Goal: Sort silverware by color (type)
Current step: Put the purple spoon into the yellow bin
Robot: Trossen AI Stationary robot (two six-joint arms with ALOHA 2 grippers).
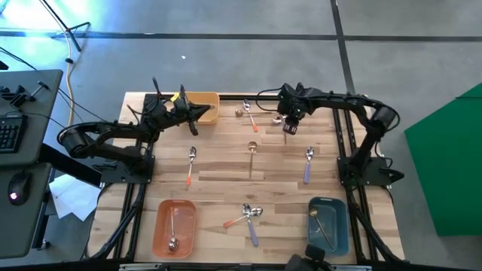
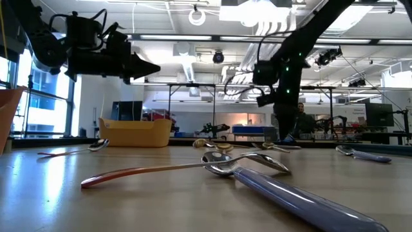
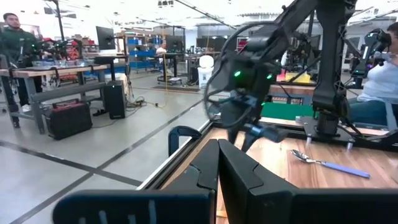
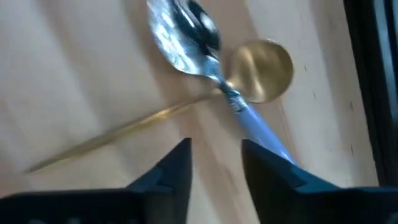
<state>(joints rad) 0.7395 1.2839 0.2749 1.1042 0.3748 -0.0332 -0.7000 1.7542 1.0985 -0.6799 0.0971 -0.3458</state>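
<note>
My right gripper [image 1: 288, 132] hangs open at the far middle of the table, fingers pointing down. Its wrist view [image 4: 216, 158] shows two spoons just below it. A lavender-handled spoon [image 4: 186, 31] lies across a gold spoon [image 4: 261, 68], and its handle [image 4: 255, 124] runs under one finger. I see no touch. My left gripper [image 1: 205, 113] is shut on nothing and held level beside the yellow bin [image 1: 202, 99]; it also shows in the left wrist view [image 3: 217, 155]. Other spoons lie flat on the table: orange-handled [image 1: 190, 162], gold [image 1: 252, 154], lavender [image 1: 309, 162].
An orange bin [image 1: 160, 229] with one spoon in it stands at the near left. A blue bin [image 1: 340, 226] with a gold spoon stands at the near right. A small heap of spoons [image 1: 248, 214] lies between them. More spoons [image 1: 246, 111] lie at the far middle.
</note>
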